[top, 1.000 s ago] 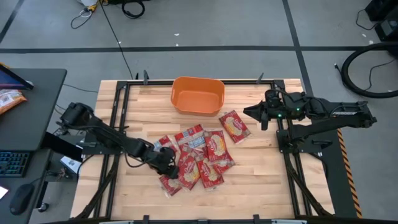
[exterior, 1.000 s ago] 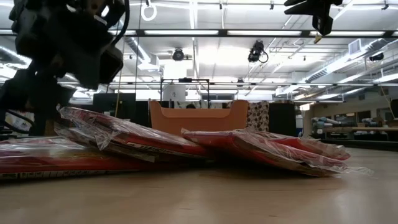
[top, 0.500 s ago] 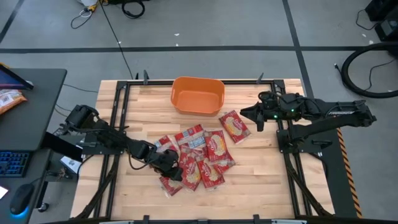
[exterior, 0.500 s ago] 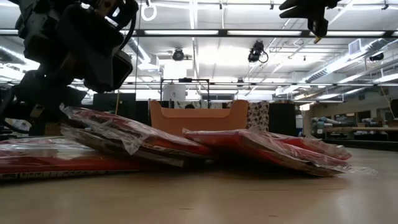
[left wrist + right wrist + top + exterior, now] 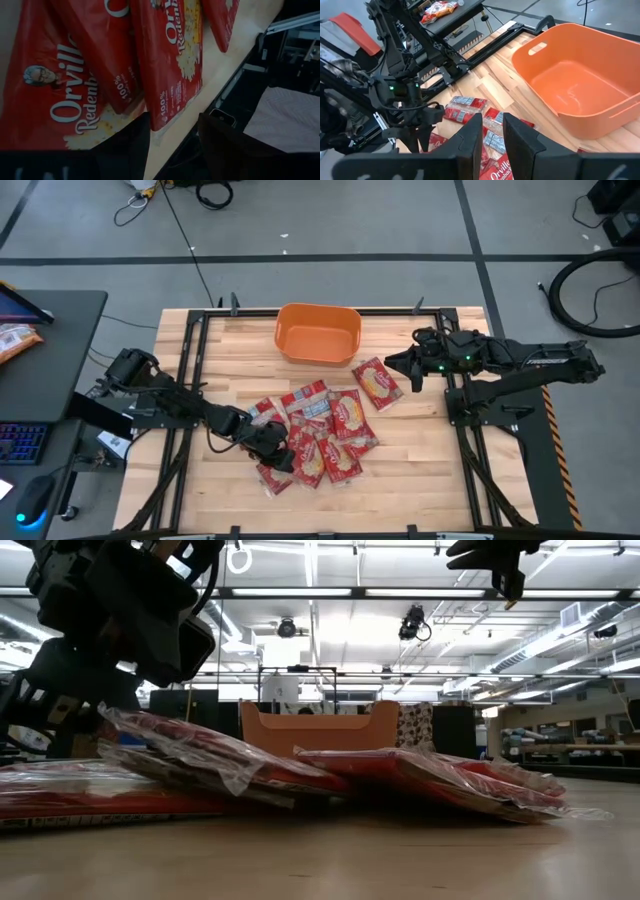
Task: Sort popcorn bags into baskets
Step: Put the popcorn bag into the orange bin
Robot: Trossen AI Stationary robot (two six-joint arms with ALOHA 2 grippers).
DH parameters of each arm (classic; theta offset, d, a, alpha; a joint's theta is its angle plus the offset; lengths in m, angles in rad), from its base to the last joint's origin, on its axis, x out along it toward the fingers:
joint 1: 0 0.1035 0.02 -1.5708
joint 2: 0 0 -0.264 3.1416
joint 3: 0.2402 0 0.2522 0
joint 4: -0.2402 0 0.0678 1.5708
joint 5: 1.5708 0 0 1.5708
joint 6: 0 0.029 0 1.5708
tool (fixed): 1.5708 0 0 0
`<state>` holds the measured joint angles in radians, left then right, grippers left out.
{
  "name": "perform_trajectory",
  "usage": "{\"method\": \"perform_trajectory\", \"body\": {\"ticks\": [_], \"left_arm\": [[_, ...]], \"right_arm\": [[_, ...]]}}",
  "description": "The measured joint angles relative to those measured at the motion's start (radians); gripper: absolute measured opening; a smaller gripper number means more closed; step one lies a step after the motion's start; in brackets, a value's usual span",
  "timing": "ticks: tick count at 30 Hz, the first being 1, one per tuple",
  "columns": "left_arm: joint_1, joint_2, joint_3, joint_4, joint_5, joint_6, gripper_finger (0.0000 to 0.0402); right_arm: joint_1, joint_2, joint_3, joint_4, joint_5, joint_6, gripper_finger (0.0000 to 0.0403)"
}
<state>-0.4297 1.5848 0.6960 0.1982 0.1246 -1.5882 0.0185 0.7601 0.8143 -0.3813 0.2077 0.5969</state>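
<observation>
Several red popcorn bags (image 5: 315, 430) lie overlapping in a heap at mid-table, and one more (image 5: 376, 383) lies apart toward the right. The orange basket (image 5: 318, 333) stands at the far edge, and nothing shows inside it in the right wrist view. My left gripper (image 5: 275, 445) is low over the heap's near-left part and open. In its wrist view a bag's end edge (image 5: 170, 120) lies between the fingers. My right gripper (image 5: 405, 365) hovers high to the right of the single bag, fingers a little apart, touching nothing. My left gripper comes down slanting onto the heap from the table's left. Its fingers (image 5: 127, 150) stand on either side of one bag's short end edge (image 5: 165, 125). I cannot tell whether they touch it. The bag lies flat on the others.
A dark desk left of the table carries a keyboard and an orange snack bag (image 5: 15, 340). Black frame rails run along both table sides. Bare wood (image 5: 430, 480) lies near and right of the heap, and more beside the basket.
My left gripper has moved a little toward the table's right and near edge, farther over the heap, and has tipped. The crinkled edge of a bag under it has shifted slightly. My right gripper has drifted a little toward the table's left, closer to the single bag.
</observation>
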Motion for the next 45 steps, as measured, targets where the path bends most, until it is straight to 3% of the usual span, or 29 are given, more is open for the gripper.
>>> {"method": "perform_trajectory", "body": {"ticks": [19,24,31,39,45], "left_arm": [[0.0,0.127,0.002,0.1,0.011,-0.025,0.0163],[0.001,0.131,0.002,0.101,0.007,-0.024,0.0119],[0.001,0.129,0.001,0.104,-0.001,-0.001,0.0012],[0.029,0.095,0.0,0.096,0.028,0.03,0.001],[0.087,-0.03,-0.001,-0.016,0.03,0.114,0.0009]], "right_arm": [[0.0,0.0,0.0,0.002,-0.002,-0.025,0.0082],[0.0,0.0,0.0,0.002,-0.002,-0.025,0.0082],[0.0,0.0,0.0,0.002,-0.002,-0.025,0.0082],[0.0,0.0,0.0,0.002,-0.002,-0.025,0.0082],[0.0,0.0,0.0,0.004,-0.002,-0.028,0.0082]]}}
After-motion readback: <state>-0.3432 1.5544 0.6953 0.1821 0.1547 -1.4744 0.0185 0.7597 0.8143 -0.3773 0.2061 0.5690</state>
